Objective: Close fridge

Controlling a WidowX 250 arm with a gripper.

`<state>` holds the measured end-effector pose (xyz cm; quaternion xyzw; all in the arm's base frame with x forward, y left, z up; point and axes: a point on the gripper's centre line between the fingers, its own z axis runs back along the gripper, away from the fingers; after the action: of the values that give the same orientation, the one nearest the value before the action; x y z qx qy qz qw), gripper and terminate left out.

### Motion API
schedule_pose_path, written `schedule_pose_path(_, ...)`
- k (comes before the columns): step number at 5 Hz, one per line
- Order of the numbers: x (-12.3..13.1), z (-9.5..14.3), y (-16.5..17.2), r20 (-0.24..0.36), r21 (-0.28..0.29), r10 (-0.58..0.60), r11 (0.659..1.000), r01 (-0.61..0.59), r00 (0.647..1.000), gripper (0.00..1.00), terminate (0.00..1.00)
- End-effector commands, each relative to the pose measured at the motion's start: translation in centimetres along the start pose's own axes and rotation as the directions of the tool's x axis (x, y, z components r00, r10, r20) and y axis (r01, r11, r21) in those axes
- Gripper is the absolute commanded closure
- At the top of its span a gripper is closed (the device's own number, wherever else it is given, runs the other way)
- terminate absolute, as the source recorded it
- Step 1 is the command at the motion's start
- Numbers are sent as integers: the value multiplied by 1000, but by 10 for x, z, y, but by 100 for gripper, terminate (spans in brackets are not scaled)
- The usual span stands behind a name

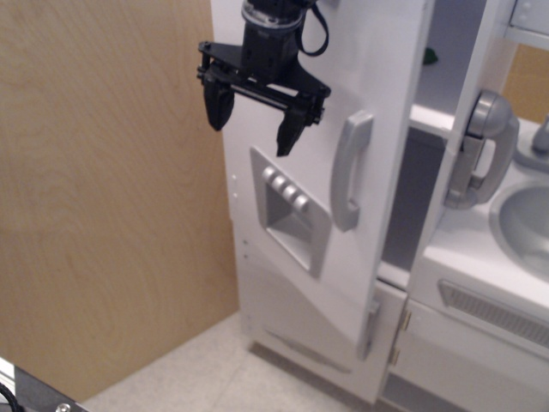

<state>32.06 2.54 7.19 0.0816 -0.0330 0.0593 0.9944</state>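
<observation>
— Gripper (255, 118), fingers spread and nothing held, is pictured against the upper left part of the fridge (296, 283) door, above the dispenser panel (290, 219). Is contact being made?

— It cannot be told for certain; the fingertips are seen just in front of the white door face, up and to the left of the panel's four buttons.

— And where is the fridge door placed?

— It is shown swung most of the way round, with a dark gap left along its right edge, to the right of the long grey handle (349, 170). The fridge stands beside the wooden wall (103, 197), with the sink cabinet (480, 309) to its right.

— How should the closing be finished?

— A steady push is judged best applied on the flat door face, nearer the handle than the hinge, so that more leverage is gained. The recessed panel and the handle should be avoided, since a fingertip could be caught there. Pressure is best kept up until the gap is gone.
</observation>
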Motion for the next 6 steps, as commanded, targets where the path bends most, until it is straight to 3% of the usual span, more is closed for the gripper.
schedule_pose_path(1,49,11,13,188,-62,125,991,-116,974,0,0)
schedule_pose_path(2,68,10,16,208,-110,163,984,-143,964,0,0)
schedule_pose_path(6,99,0,9,292,-110,170,984,-144,941,0,0)
